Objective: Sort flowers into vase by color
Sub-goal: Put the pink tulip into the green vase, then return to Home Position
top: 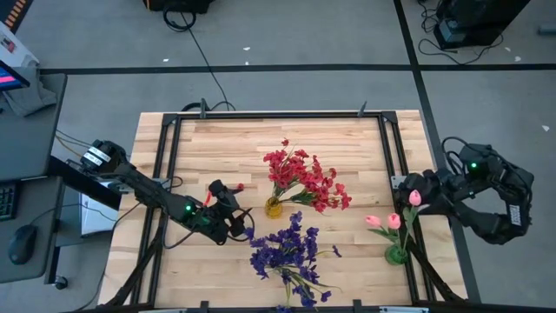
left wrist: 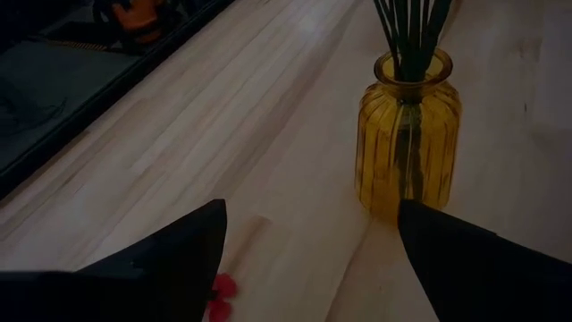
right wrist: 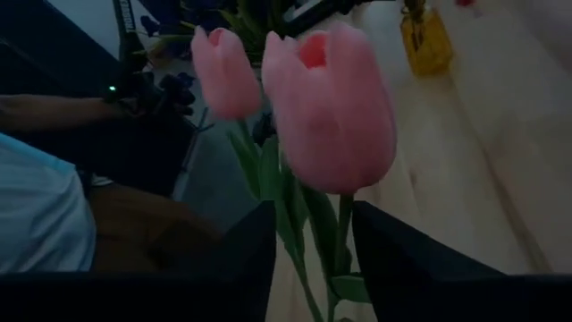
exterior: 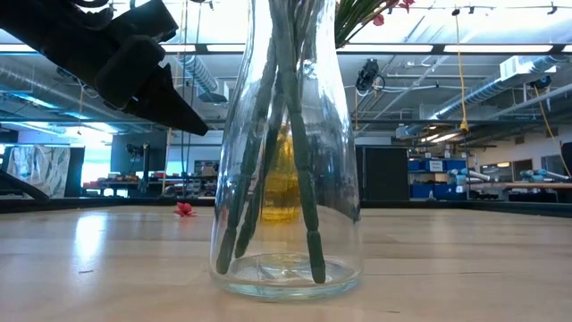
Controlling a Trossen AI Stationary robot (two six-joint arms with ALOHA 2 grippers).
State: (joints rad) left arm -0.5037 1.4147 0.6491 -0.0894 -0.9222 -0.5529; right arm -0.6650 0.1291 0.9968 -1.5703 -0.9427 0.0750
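Observation:
Red flowers (top: 304, 178) stand in a yellow vase (left wrist: 407, 134) at mid-table. Purple flowers (top: 285, 248) stand in a clear glass vase (exterior: 286, 179) near the front edge, their stem ends on its bottom. Pink tulips (right wrist: 331, 107) rise from a small green vase (top: 396, 254) at the right. My right gripper (right wrist: 313, 207) is open just below the top tulip's bud, one finger on either side of its stem (right wrist: 344, 224). My left gripper (left wrist: 308, 210) hovers open, left of the yellow vase. A loose red bloom (left wrist: 219, 293) lies on the table beside its finger.
A black metal frame (top: 169, 165) runs along the table's left, far and right sides. Bare wood lies at the far half of the table (top: 234, 143) and between the vases. A desk with a keyboard and mouse (top: 22, 243) stands beyond the left edge.

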